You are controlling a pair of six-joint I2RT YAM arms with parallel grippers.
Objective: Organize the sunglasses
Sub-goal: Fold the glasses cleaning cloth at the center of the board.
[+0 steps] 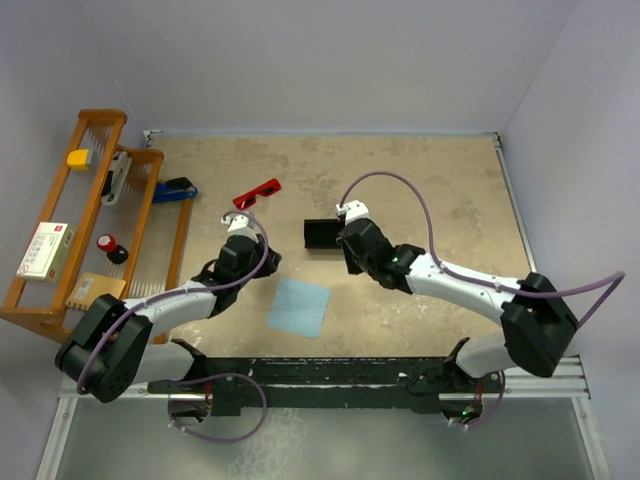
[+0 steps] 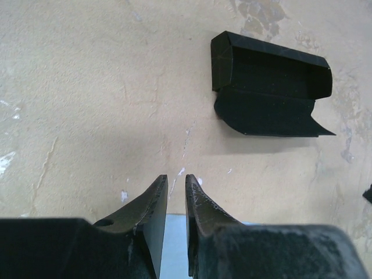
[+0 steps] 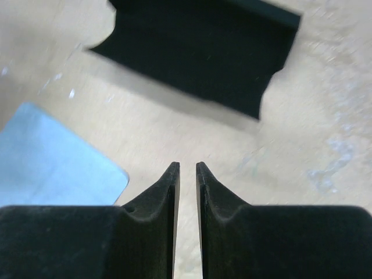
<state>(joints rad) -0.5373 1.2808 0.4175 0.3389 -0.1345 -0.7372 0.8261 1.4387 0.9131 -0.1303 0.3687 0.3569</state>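
Note:
The red-framed sunglasses [image 1: 257,193] lie on the beige table, left of centre towards the back, and neither wrist view shows them. My left gripper [image 1: 260,260] [image 2: 176,179] hovers just in front of them, its jaws open a narrow slit and empty. The open black case [image 1: 322,235] [image 2: 270,87] [image 3: 197,52] lies at the centre. My right gripper [image 1: 350,258] [image 3: 187,165] hangs just right of the case, also open by a narrow gap with nothing in it. The light blue cloth [image 1: 299,306] [image 3: 52,157] lies flat in front of both, and shows under my left fingers [image 2: 173,250].
A wooden rack [image 1: 90,220] stands along the left edge, holding a yellow piece [image 1: 77,158], a white box [image 1: 46,250] and small red-topped items [image 1: 112,247]. A blue and black object [image 1: 175,190] lies on its lowest shelf. Walls close the back and right sides.

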